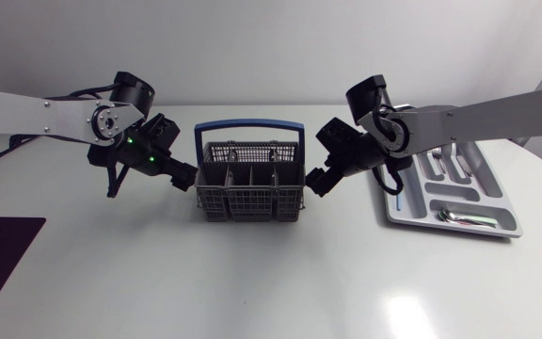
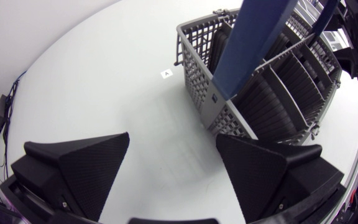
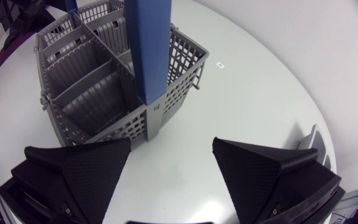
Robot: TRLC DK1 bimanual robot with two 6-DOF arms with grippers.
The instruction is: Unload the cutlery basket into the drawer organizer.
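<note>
Tabletop (image 1: 252, 282), basket (image 1: 250, 185) between left pincer (image 1: 188, 176), right pincer (image 1: 316, 181)

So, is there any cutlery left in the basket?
No, the right wrist view looks down into the basket and its compartments are bare, while a spoon lies in the organizer.

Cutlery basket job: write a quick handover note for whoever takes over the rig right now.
Left hand: open, empty, just off the basket's left end.
Right hand: open, empty, just off its right end.
Cutlery basket: upright mid-table; every compartment that shows looks empty.
Drawer organizer: on the table on the right arm's side, with a spoon in the front slot and more cutlery in the rear slots.
Done: unloading appears finished.
Left: probably only a check of hidden basket corners.
</note>
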